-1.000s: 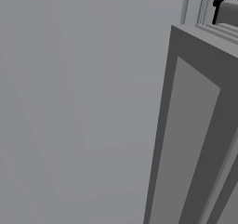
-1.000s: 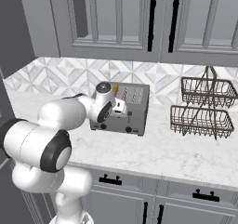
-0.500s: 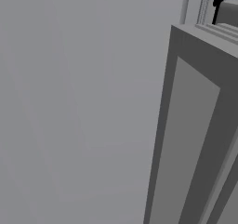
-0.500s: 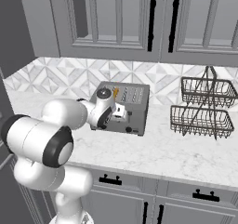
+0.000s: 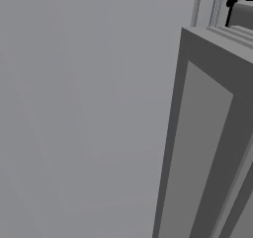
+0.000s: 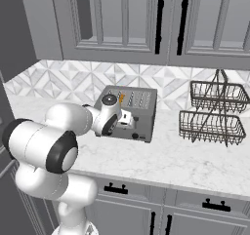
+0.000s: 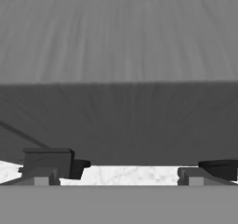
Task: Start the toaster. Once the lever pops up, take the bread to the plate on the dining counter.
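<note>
A silver toaster (image 6: 138,101) stands on the marble worktop (image 6: 185,163) against the tiled wall. A small tan bit, seemingly the bread (image 6: 122,98), shows in a slot on top. My gripper (image 6: 130,124) is pressed low against the toaster's near face, and my hand covers the lever. In the hand view the brushed metal toaster wall (image 7: 119,121) is very close, and the gripper (image 7: 130,172) is open with nothing between its wide-set fingertips (image 7: 46,162). The plate and the dining counter are out of view.
A two-tier black wire basket (image 6: 212,114) stands on the worktop to the right of the toaster. Grey wall cabinets with black handles (image 6: 158,22) hang above, and drawers (image 6: 117,188) sit below. A grey cabinet panel (image 5: 197,148) is close in the left base view.
My hand has moved down from the toaster's top edge along its near face. The gripper has stayed open, and the toaster has not moved.
</note>
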